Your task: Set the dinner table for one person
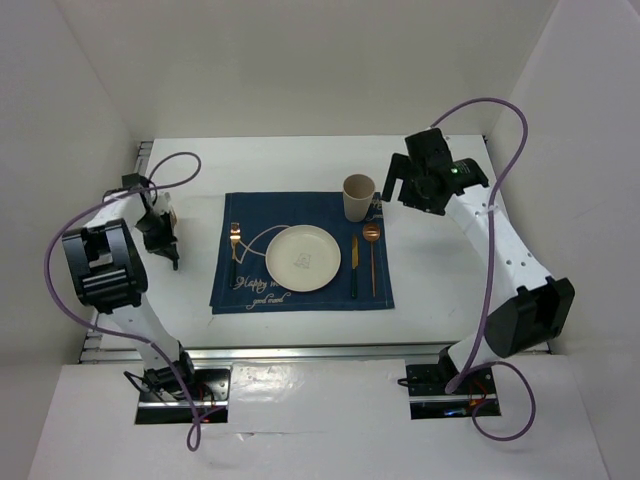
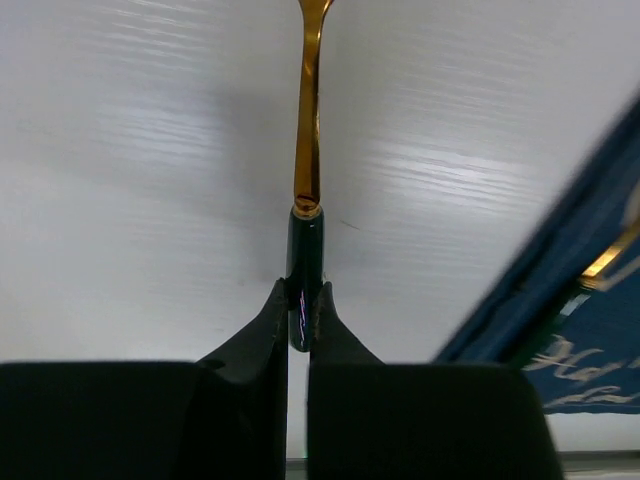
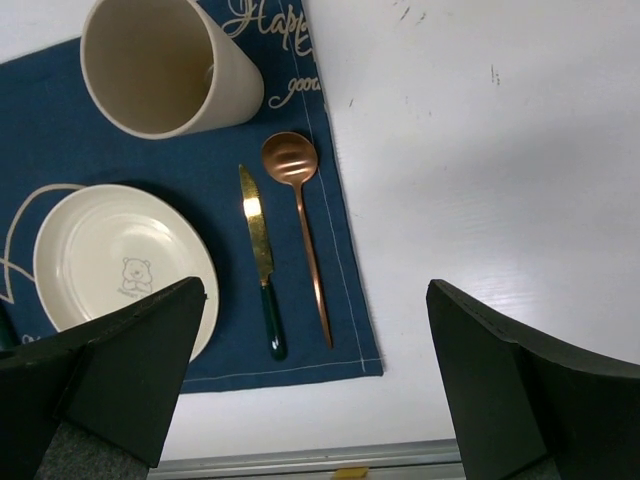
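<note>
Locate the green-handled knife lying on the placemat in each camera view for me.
Top external: knife, just right of the plate.
Left wrist: not in view.
Right wrist: knife, near centre, beside the copper spoon.
Shared landmark: the blue placemat.

A navy placemat lies between the left hand and the right hand. On it, a cream plate sits mid-mat. A cup stands just beside the right hand. A knife and a copper spoon lie side by side on that hand's side, and a fork on the left hand's. A gold, green-handled utensil is pinched in the left hand.
</note>
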`<control>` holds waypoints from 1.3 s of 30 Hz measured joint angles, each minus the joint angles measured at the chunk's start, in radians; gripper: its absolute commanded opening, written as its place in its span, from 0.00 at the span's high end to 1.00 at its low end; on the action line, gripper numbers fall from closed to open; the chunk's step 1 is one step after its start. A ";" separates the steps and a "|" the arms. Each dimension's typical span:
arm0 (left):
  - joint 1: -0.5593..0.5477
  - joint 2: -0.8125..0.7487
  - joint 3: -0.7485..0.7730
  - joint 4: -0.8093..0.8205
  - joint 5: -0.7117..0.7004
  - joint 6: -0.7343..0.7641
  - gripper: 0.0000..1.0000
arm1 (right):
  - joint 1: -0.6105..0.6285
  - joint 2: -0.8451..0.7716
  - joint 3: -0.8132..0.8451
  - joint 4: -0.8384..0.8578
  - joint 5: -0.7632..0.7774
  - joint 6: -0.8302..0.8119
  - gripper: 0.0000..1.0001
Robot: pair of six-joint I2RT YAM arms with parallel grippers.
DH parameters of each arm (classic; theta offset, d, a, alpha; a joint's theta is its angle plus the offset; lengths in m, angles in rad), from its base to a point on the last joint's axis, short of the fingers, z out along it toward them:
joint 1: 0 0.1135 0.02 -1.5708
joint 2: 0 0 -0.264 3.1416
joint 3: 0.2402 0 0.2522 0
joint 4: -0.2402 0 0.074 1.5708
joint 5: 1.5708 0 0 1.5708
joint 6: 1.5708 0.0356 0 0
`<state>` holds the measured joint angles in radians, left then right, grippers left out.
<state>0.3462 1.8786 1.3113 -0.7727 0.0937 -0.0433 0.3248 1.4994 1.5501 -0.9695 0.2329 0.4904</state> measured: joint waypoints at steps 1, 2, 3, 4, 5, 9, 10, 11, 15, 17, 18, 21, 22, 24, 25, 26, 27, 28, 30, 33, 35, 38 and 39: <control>-0.020 -0.032 -0.017 0.008 0.000 -0.023 1.00 | 0.000 -0.016 -0.008 0.000 -0.001 0.005 0.00; -0.042 -0.061 -0.028 0.011 0.000 -0.044 1.00 | 0.000 -0.031 -0.016 0.000 -0.002 0.011 0.00; -0.068 -0.095 -0.039 0.019 -0.003 -0.065 1.00 | 0.000 -0.045 -0.023 0.000 -0.002 0.014 0.00; -0.095 -0.134 -0.054 0.028 -0.007 -0.082 1.00 | 0.000 -0.057 -0.029 0.000 -0.003 0.018 0.00; -0.128 -0.171 -0.068 0.033 -0.015 -0.099 1.00 | 0.000 -0.068 -0.035 0.000 -0.003 0.023 0.00; -0.269 -0.291 -0.116 0.022 -0.062 -0.160 1.00 | 0.000 -0.106 -0.080 0.003 -0.004 0.042 0.00; -0.312 -0.304 -0.122 0.015 -0.071 -0.174 1.00 | 0.000 -0.115 -0.098 0.003 -0.005 0.044 0.00; -0.356 -0.310 -0.128 0.010 -0.076 -0.185 1.00 | 0.000 -0.121 -0.111 0.002 -0.006 0.048 0.00; -0.516 -0.288 -0.157 -0.018 -0.090 -0.253 1.00 | 0.000 -0.128 -0.151 0.001 -0.009 0.060 0.00; -0.568 -0.261 -0.159 -0.031 -0.097 -0.283 1.00 | 0.000 -0.129 -0.165 0.001 -0.006 0.066 0.00; -0.590 -0.244 -0.159 -0.033 -0.101 -0.302 1.00 | 0.000 -0.132 -0.172 0.000 -0.006 0.067 0.00; -0.628 -0.198 -0.159 -0.041 -0.104 -0.333 1.00 | 0.000 -0.142 -0.195 -0.001 0.004 0.071 0.00; -0.634 -0.186 -0.159 -0.043 -0.103 -0.344 1.00 | 0.000 -0.146 -0.202 -0.002 0.010 0.071 0.00; -0.647 -0.167 -0.159 -0.043 -0.103 -0.364 1.00 | 0.000 -0.153 -0.212 -0.004 0.023 0.071 0.00; -0.651 -0.159 -0.158 -0.043 -0.106 -0.380 1.00 | 0.000 -0.157 -0.217 -0.004 0.028 0.071 0.00; -0.657 -0.148 -0.154 -0.046 -0.112 -0.388 1.00 | 0.000 -0.159 -0.220 -0.007 0.033 0.071 0.00; -0.663 -0.133 -0.145 -0.052 -0.115 -0.402 1.00 | 0.000 -0.161 -0.224 -0.007 0.041 0.071 0.00; -0.667 -0.117 -0.135 -0.053 -0.117 -0.410 1.00 | 0.000 -0.162 -0.227 -0.007 0.045 0.071 0.00; -0.673 -0.076 -0.108 -0.058 -0.122 -0.429 1.00 | 0.000 -0.166 -0.239 -0.008 0.052 0.070 0.00; -0.689 -0.007 -0.057 -0.065 -0.152 -0.452 1.00 | 0.000 -0.169 -0.255 -0.012 0.063 0.070 0.00; -0.699 0.027 -0.026 -0.083 -0.181 -0.464 1.00 | 0.000 -0.169 -0.256 -0.012 0.069 0.070 0.00; -0.712 0.042 -0.006 -0.103 -0.220 -0.491 1.00 | 0.000 -0.169 -0.256 -0.012 0.077 0.066 0.00; -0.716 0.043 -0.004 -0.105 -0.229 -0.497 1.00 | 0.000 -0.169 -0.256 -0.012 0.080 0.065 0.00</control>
<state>-0.3695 1.9213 1.3071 -0.8780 -0.1352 -0.5404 0.3248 1.3300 1.2942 -0.9813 0.3130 0.5556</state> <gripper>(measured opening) 0.045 0.999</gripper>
